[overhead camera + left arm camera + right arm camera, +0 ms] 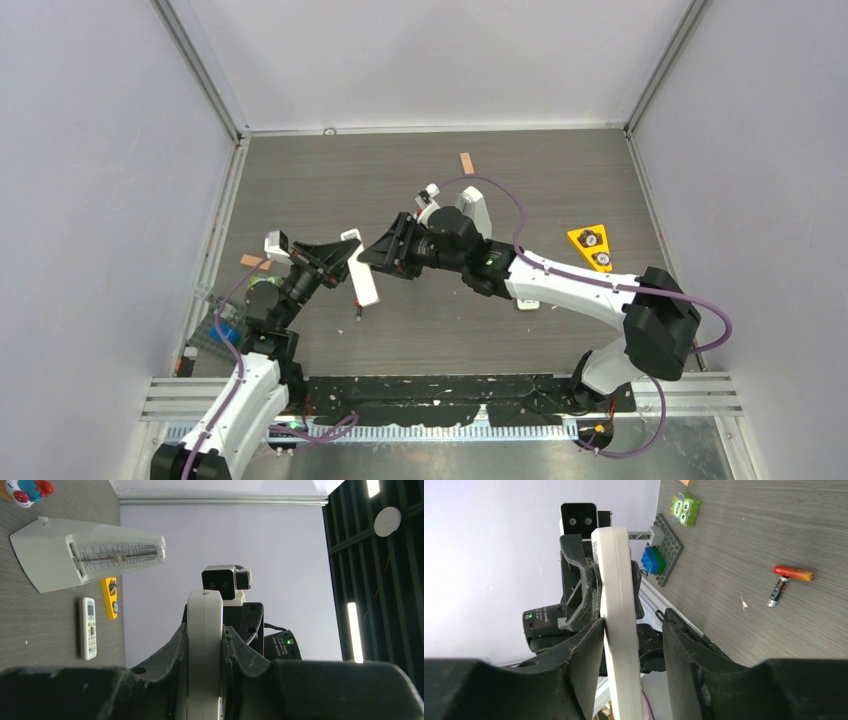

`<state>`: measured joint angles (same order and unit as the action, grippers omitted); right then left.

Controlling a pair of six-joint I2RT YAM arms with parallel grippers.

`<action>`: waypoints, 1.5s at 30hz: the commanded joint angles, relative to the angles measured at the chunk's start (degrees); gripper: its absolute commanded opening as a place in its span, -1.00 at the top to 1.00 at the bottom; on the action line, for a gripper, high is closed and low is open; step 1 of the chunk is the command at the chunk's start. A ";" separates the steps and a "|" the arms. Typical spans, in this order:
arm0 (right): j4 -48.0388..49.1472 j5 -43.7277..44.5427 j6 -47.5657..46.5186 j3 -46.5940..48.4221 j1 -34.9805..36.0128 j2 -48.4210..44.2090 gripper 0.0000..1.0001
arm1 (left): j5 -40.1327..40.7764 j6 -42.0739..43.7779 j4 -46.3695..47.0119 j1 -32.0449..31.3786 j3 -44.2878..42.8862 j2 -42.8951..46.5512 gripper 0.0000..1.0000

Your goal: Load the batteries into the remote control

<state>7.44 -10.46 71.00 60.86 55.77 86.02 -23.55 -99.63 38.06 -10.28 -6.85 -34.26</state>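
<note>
Now the remote (204,610) is up off the table (450,330), between the two arms. The left gripper (205,630) pinches it tight, with both fingers pressed on its flat sides. The right gripper (633,619) comes at the remote from the other side and is spread around it. One finger (584,645) touches the remote, and the other stands apart with a gap.

From above, the two grippers face each other and hide the remote's middle. Two batteries (793,573) lie on the table just by the remote's near end, close together like a corner.

Right of the remote are a metronome (85,560), a short remote (88,628) and a yellow wedge (110,597). From above, the right arm covers part of the short remote. Left of the remote are a grey brick plate (671,542) with a blue brick (653,560) on it, and a green owl block (685,509).
</note>
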 commanded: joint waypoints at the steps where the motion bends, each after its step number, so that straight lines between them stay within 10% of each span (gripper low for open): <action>1: -0.77 3.55 -5.03 1.12 -0.72 -0.74 -0.10 | -2.21 -0.91 3.47 -0.44 -4.19 -0.69 1.00; 12: -5.07 6.05 -20.38 0.74 -0.58 -10.58 -0.87 | -2.61 2.31 -5.90 -0.44 -6.39 -3.22 1.00; 24: -32.25 -8.06 -63.62 10.00 2.18 -15.59 -0.80 | -9.67 9.69 -14.02 -0.44 -12.77 -8.34 1.00; 45: -41.89 5.37 -61.52 22.28 12.30 -0.85 -0.65 | -10.04 13.99 -16.44 -0.44 -14.43 -8.69 1.00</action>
<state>-35.66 -7.53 8.45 79.85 67.77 84.55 -32.23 -86.50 20.51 -10.50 -18.87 -43.97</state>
